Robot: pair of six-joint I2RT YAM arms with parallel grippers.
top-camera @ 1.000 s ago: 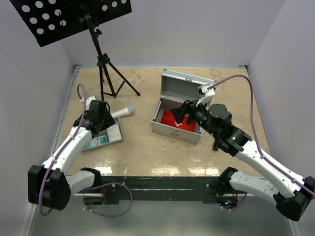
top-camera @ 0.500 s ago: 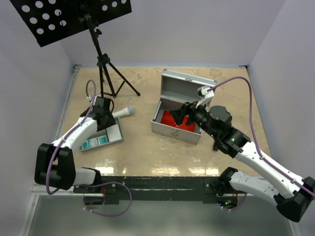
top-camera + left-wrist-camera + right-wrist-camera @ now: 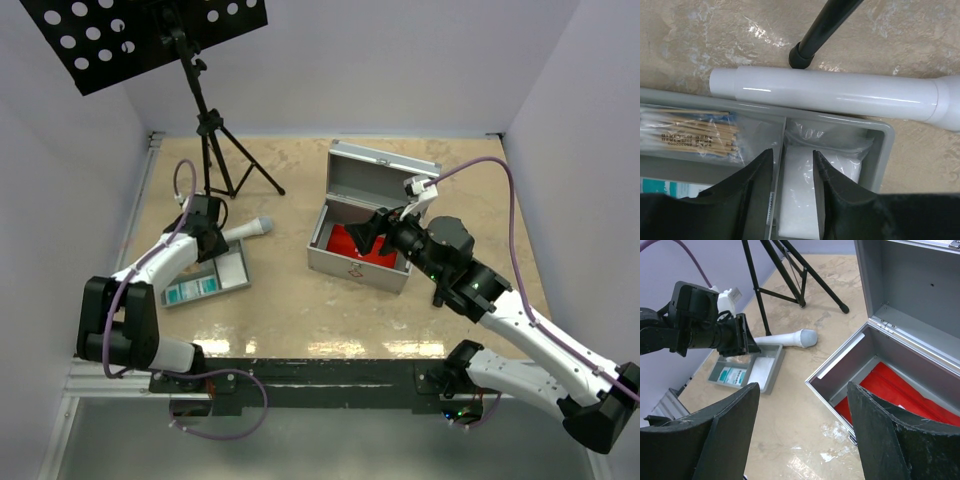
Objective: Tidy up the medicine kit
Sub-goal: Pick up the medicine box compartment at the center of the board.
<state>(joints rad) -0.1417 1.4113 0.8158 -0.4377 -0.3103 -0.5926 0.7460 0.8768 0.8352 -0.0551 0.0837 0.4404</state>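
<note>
since the grey tray (image 3: 881, 150) lies at the left of the tabletop (image 3: 300, 300), well apart from the open metal case (image 3: 900, 280) with its red pouch (image 3: 890, 385), the left pincer (image 3: 792, 155) hangs parted over a white packet (image 3: 800, 200) in that tray; the right pincer (image 3: 802, 387) hovers spread and empty over the case.

Left arm (image 3: 160, 262) bends sharply and reaches to the far left, wrist tipped down, left fingers (image 3: 752, 190) narrowly parted — right arm (image 3: 530, 330) stretches toward the middle, right fingers (image 3: 715, 440) spread wide.
</note>
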